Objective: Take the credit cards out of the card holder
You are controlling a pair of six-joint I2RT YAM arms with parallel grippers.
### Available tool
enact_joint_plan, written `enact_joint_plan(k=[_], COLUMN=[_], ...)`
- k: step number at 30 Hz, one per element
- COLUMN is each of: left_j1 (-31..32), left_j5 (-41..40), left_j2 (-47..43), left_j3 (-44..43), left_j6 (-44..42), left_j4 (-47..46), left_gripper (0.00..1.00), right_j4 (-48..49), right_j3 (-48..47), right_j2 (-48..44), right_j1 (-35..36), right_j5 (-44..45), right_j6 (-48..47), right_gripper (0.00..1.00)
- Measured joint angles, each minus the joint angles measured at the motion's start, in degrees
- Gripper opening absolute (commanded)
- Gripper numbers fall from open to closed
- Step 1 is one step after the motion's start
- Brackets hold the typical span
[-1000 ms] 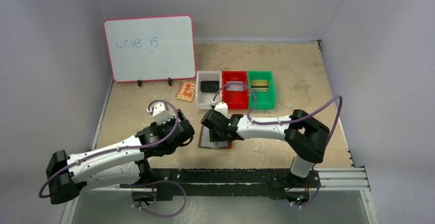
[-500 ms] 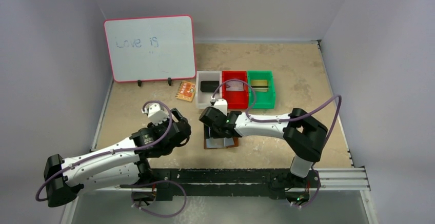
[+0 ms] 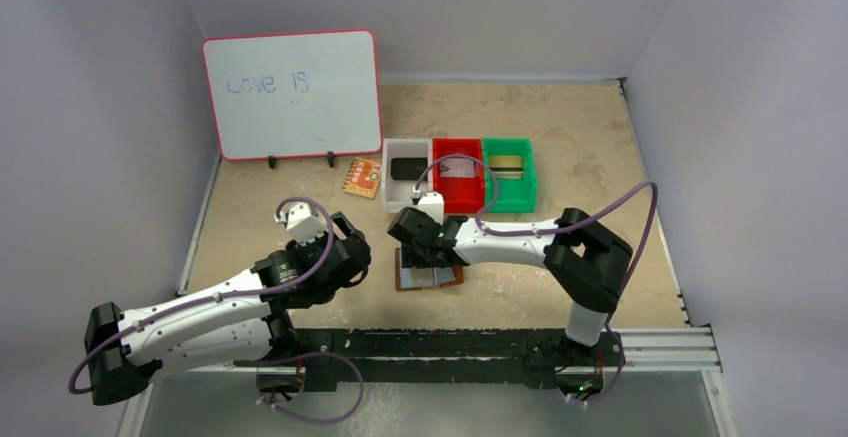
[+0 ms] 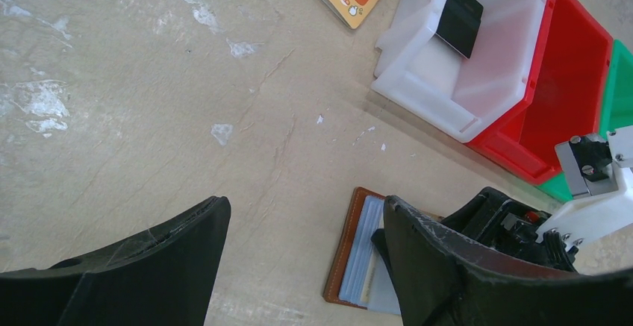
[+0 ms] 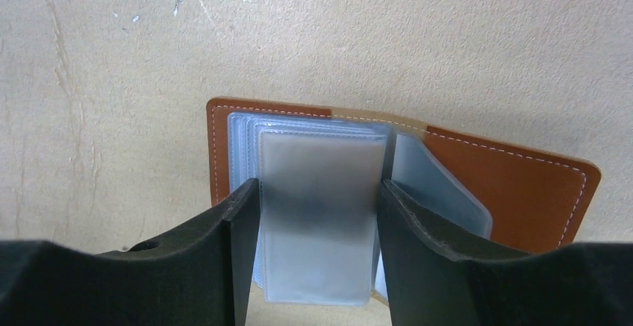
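Observation:
The brown leather card holder (image 3: 452,278) (image 5: 522,184) lies open on the table, its pale blue pocket leaves (image 4: 363,248) fanned out. My right gripper (image 3: 424,257) (image 5: 319,192) hangs tilted over it. Both fingers press the side edges of a frosted pale card-sized sheet (image 5: 317,229) raised off the left stack; whether it is one of the credit cards or a pocket leaf I cannot tell. My left gripper (image 3: 358,254) (image 4: 302,207) is wide open and holds nothing, well above bare table just left of the holder.
White (image 3: 392,193), red (image 3: 458,197) and green (image 3: 512,199) bins stand behind the holder, each with a card inside. An orange patterned notebook (image 3: 362,177) lies to the left of the white bin. A whiteboard (image 3: 292,93) stands at the back left.
My right gripper has shifted slightly over the holder, and the holder now lies squarer on the table. The left arm has drawn back a little to the left.

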State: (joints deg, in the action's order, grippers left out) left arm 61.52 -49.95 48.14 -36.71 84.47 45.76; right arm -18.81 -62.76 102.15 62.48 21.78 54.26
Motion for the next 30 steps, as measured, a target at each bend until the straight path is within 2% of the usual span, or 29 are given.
enact_joint_plan(k=[2,8,16,20,30], left_j1=[0.0,0.0,0.0,0.0,0.0], left_j5=[0.0,0.3,1.1,2.6,14.9], left_j2=[0.0,0.5,2.4,3.5,18.2], left_j3=[0.0,0.0,0.0,0.1,-0.7], left_j6=[0.0,0.0,-0.6,-3.6,-15.0], left_j4=[0.0,-0.4,-1.9,-4.7,-19.1], left_gripper=[0.75,0.75,0.76,0.76,0.77], right_j4=[1.0,6.7,12.0,13.2,20.5], right_j3=[0.7,6.4,11.7,12.3,21.7], right_j2=[-0.3,-4.3,-7.7,-7.8,-14.6], right_j1=[-0.3,-3.1,-7.0,-7.0,-11.1], right_j5=[-0.4,-5.0,-10.1,-11.0,-15.8], right_j6=[0.0,0.1,0.1,0.2,1.9], right_gripper=[0.55,0.52,0.4,0.4,0.41])
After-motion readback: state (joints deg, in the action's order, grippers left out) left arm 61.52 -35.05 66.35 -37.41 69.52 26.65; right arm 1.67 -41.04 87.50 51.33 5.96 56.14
